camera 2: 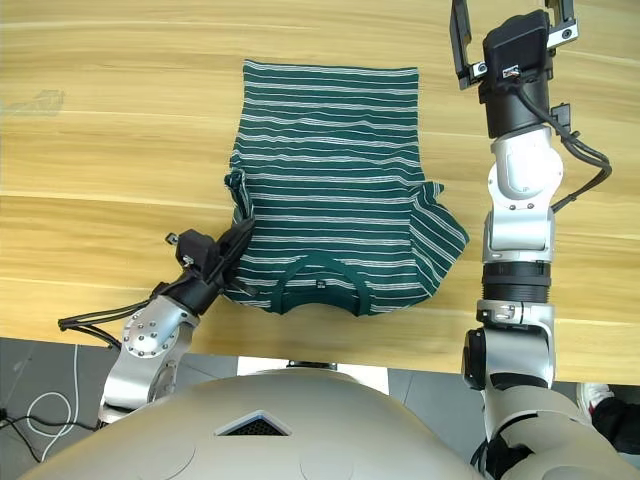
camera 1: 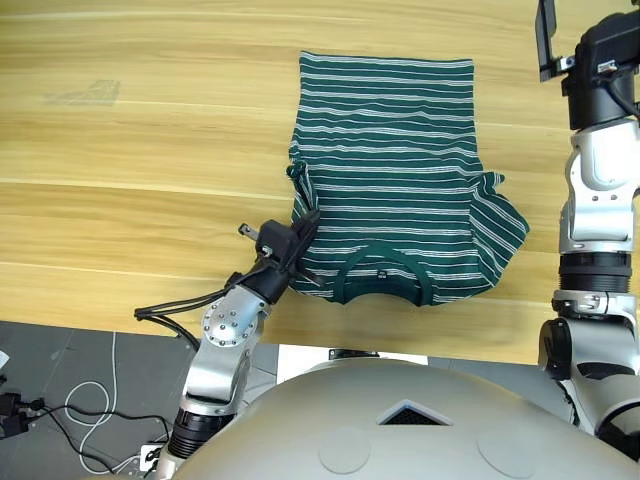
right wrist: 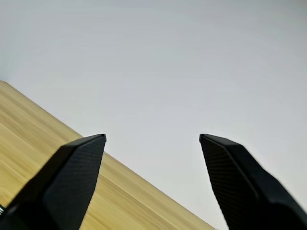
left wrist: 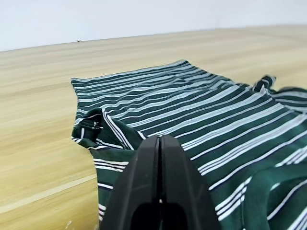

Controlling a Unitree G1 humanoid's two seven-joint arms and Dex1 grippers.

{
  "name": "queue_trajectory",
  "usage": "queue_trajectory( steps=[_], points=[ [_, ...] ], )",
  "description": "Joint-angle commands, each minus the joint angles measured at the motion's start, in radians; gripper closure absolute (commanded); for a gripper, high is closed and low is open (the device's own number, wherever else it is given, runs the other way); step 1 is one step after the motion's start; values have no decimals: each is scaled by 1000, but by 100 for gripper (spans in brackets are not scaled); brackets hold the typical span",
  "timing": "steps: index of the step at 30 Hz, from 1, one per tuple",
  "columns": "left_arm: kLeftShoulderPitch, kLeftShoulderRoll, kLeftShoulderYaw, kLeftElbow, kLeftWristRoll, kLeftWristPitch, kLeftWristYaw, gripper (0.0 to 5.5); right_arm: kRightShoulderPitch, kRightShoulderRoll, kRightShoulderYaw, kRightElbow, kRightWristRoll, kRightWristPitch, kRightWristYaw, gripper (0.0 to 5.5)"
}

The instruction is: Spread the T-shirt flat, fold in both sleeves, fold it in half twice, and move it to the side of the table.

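A dark green T-shirt (camera 1: 390, 170) with white stripes lies on the wooden table (camera 1: 150, 180), its collar (camera 1: 383, 272) toward me and its hem at the far side. The sleeve on my left is bunched inward along the shirt's edge (left wrist: 93, 132); the sleeve on my right (camera 1: 500, 230) fans out flat. My left gripper (camera 1: 310, 218) is shut, its tips at the shirt's left shoulder edge, with no cloth seen between the fingers (left wrist: 159, 163). My right gripper (camera 2: 512, 25) is raised over the table's far right, wide open and holding nothing (right wrist: 152, 139).
Bare wood surrounds the shirt to the left and the far side. The table's near edge (camera 1: 120, 322) runs just below the collar. Cables (camera 1: 60, 405) lie on the grey floor beyond that edge at the left.
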Motion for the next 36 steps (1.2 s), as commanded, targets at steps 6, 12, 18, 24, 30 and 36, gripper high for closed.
queue_trajectory(
  steps=[6, 12, 18, 24, 30, 36],
  points=[
    [-3, 50, -102, 6, 99, -19, -33, 497, 17, -1, -6, -13, 1, 1, 1, 187],
    [21, 109, -147, -41, 78, -60, -104, 392, 27, 1, -8, -13, 19, 6, 12, 187],
    [67, 123, 19, -152, -122, -77, -129, 304, 235, -35, -147, -150, 478, 214, 272, 187],
    [51, 65, 563, -171, -430, -35, 77, 300, 619, -242, -364, -184, 989, 700, 804, 187],
    [108, 27, 679, -206, -490, 5, 138, 300, 655, -374, -359, 42, 966, 968, 934, 187],
    [142, -14, 650, -221, -438, 2, 145, 300, 603, -367, -234, 35, 792, 957, 907, 187]
  ],
)
